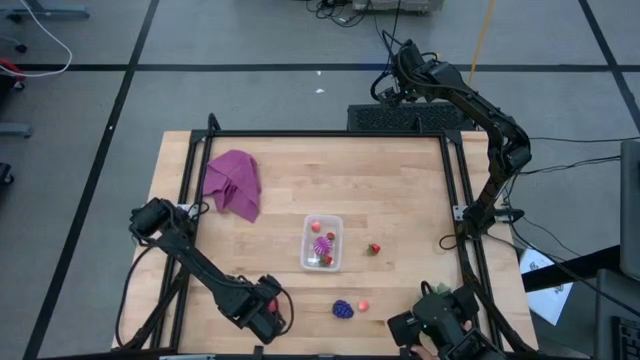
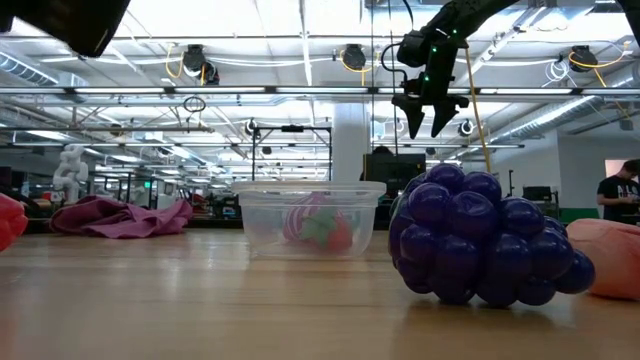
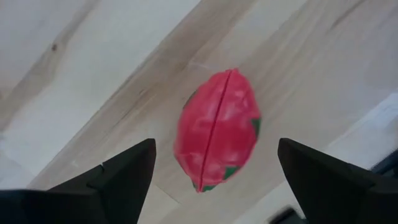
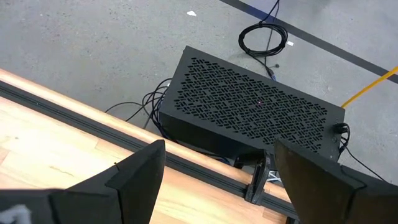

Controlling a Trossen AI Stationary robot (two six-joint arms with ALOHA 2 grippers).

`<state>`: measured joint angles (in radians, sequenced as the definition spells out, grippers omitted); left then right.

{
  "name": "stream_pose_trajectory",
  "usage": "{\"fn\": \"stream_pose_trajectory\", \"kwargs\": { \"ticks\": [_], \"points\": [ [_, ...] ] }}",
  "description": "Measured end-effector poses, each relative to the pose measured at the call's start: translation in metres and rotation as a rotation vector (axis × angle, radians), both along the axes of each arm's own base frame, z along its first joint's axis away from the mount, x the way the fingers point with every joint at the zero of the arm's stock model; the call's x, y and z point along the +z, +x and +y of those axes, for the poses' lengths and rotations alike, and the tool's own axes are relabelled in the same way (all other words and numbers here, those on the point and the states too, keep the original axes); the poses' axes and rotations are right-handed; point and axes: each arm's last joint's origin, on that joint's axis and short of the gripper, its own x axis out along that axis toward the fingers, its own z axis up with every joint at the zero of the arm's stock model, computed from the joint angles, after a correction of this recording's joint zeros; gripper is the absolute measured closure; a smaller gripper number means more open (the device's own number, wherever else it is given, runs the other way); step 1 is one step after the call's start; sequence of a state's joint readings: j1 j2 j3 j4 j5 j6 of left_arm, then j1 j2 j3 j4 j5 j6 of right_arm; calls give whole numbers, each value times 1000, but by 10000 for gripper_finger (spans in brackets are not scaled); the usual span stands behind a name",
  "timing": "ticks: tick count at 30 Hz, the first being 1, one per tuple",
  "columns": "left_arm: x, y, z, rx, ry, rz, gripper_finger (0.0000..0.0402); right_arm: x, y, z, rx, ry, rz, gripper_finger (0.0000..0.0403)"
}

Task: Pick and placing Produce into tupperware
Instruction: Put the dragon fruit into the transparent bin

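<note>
The clear tupperware stands mid-table and holds a spiky magenta fruit and red berries. One red berry lies on the wood to its right. The dark purple grape bunch and a small pink piece lie near the near edge. My left gripper hangs open above the larger red piece, which lies on the table between the fingers, untouched. My right gripper is open, high beyond the far edge.
A magenta cloth lies crumpled at the far left of the table. A black perforated box and cables sit on the floor behind the far edge. A black frame rail borders the table.
</note>
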<state>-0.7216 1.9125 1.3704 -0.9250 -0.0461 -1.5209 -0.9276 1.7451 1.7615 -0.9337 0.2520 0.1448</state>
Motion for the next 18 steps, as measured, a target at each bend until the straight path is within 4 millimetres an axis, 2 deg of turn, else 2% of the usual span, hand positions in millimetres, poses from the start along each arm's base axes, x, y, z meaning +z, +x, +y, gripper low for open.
{"fn": "stream_pose_trajectory", "kwargs": {
  "ticks": [9,18],
  "points": [
    [-20,-2,4,3,-22,-22,57,0,0,0,0,0,0,110],
    [-28,-2,11,-2,-9,-19,57,0,0,0,0,0,0,110]
  ]
}}
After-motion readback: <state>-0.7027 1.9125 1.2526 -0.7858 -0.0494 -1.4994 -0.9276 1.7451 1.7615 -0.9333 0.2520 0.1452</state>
